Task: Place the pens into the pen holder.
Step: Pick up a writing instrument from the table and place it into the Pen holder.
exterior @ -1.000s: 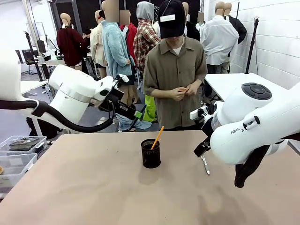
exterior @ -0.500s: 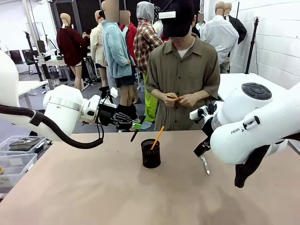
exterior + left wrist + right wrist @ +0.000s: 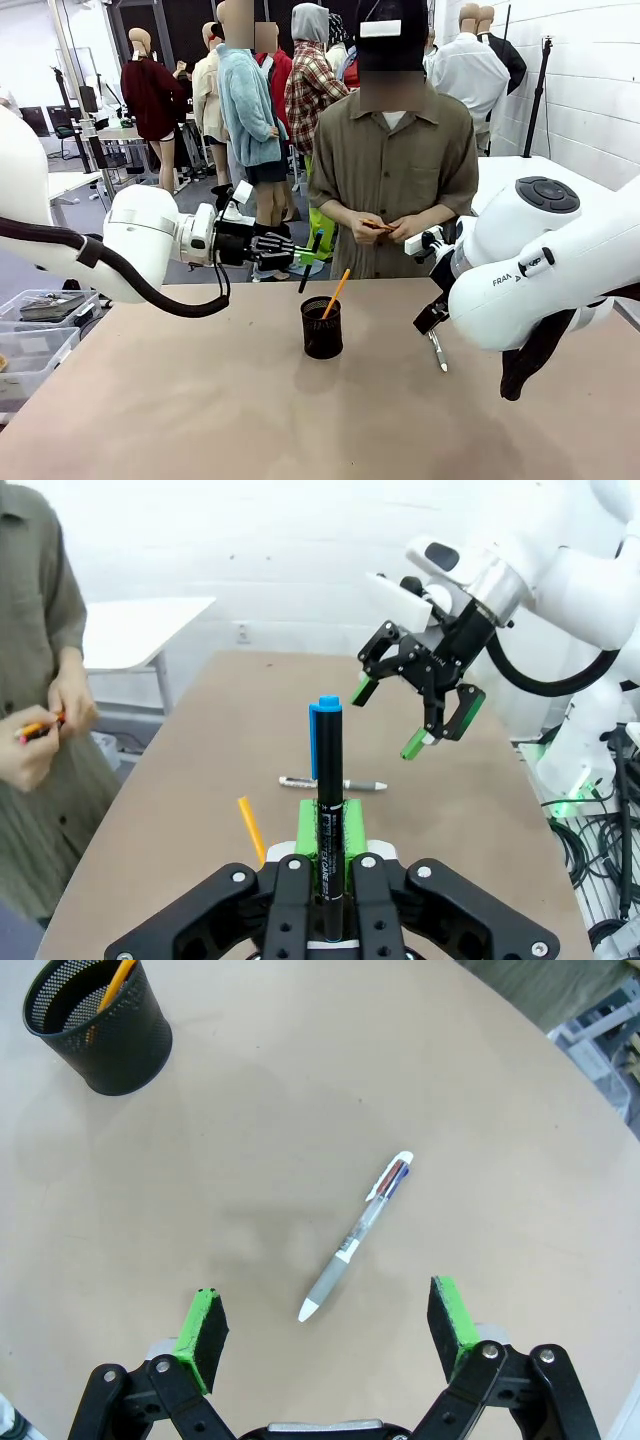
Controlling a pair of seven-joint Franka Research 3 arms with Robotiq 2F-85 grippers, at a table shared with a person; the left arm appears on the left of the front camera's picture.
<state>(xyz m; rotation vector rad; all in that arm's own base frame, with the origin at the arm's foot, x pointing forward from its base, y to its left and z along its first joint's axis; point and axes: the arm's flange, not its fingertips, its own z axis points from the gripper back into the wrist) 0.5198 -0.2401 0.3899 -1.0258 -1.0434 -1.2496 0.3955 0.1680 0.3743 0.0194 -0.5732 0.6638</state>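
Black pen clamped in left gripper near pen holder, right gripper spread apart over silver-grey pen on table.

I am pinching a glossy black plastic pen between my left matt green pads, a black wire-mesh holder standing beyond my right fingers.

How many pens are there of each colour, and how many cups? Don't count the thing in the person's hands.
Black wire-mesh cylinder cup: 1
Orange-yellow pencil-like pen, standing in the cup: 1
Black pen with blue cap, in the left gripper: 1
Silver-grey pen, lying on the table: 1
Total: 3 pens and 1 cup.
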